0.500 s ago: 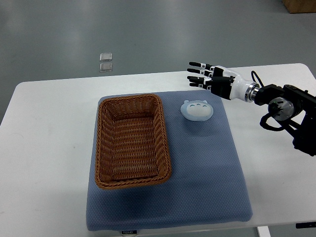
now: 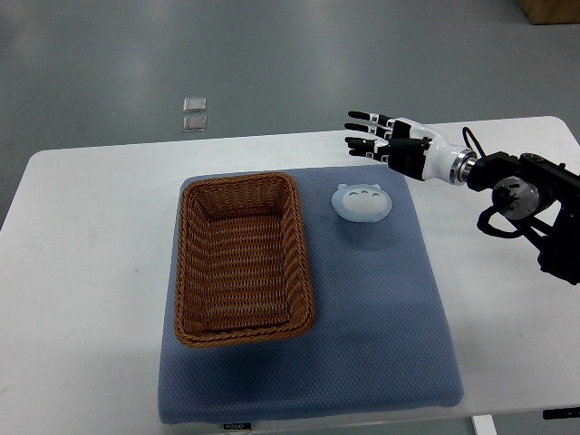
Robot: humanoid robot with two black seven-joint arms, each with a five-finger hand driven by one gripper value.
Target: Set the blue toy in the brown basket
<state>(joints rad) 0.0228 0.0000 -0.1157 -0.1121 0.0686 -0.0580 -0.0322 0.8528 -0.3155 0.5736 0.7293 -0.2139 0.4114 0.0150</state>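
So the blue toy [image 2: 362, 201] is sitting flat on the blue mat [image 2: 362, 335], just right of the brown basket [image 2: 243, 261] and not touching it. The basket is on the same mat, and the mat covers the middle of the white desk [image 2: 82, 272]. The right hand [image 2: 391, 143] comes in from the right edge and hovers over the desk beyond the toy's far side, fingers [image 2: 361, 116] stretched out straight and holding nothing. There are 2 small clear squares [image 2: 194, 114] on the grey floor past the desk.
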